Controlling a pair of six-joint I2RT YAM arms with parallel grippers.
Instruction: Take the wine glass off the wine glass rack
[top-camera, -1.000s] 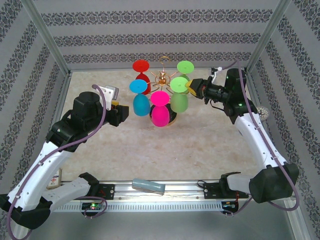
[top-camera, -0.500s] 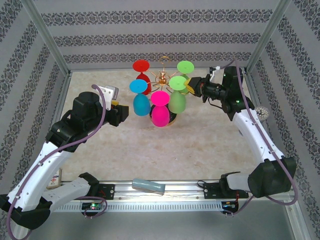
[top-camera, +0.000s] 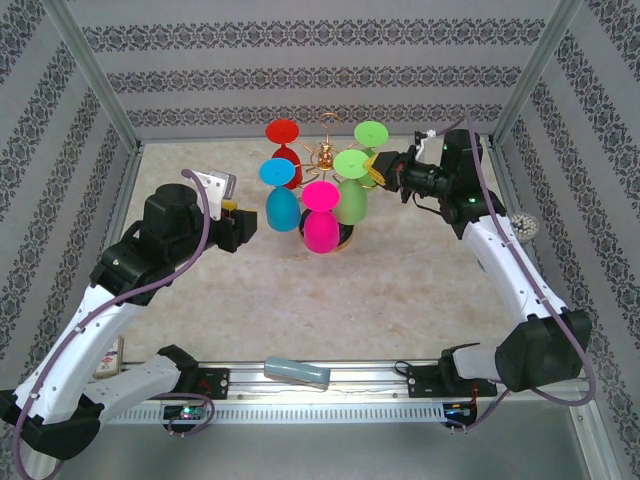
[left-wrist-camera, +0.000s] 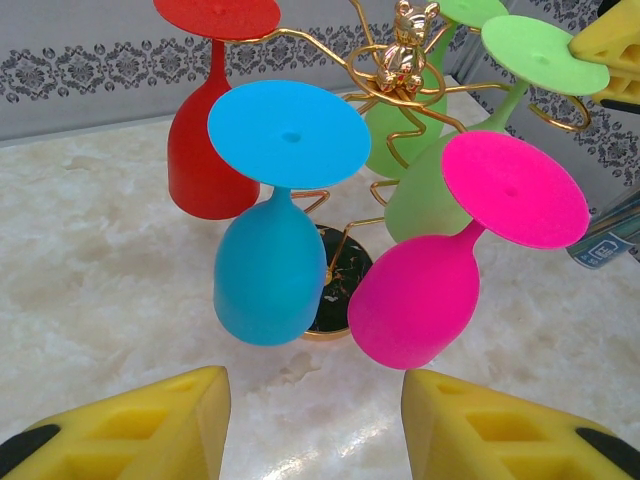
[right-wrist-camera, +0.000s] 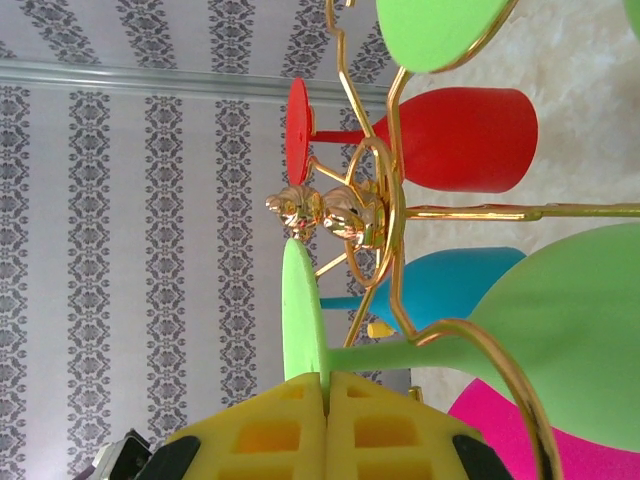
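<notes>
One pinch: right gripper pressed shut on green wine glass foot, beside wine glass rack post — left gripper spread, apart, facing blue glass.

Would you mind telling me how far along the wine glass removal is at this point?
Done: the right hand is shut on the round foot of an opaque light green wine glass. In hand: that grip only; the glass hangs upside down with its stem in a loop of the gold wire rack. Left: slide it out of the loop and carry it clear. The left hand is open, holding nothing.
</notes>
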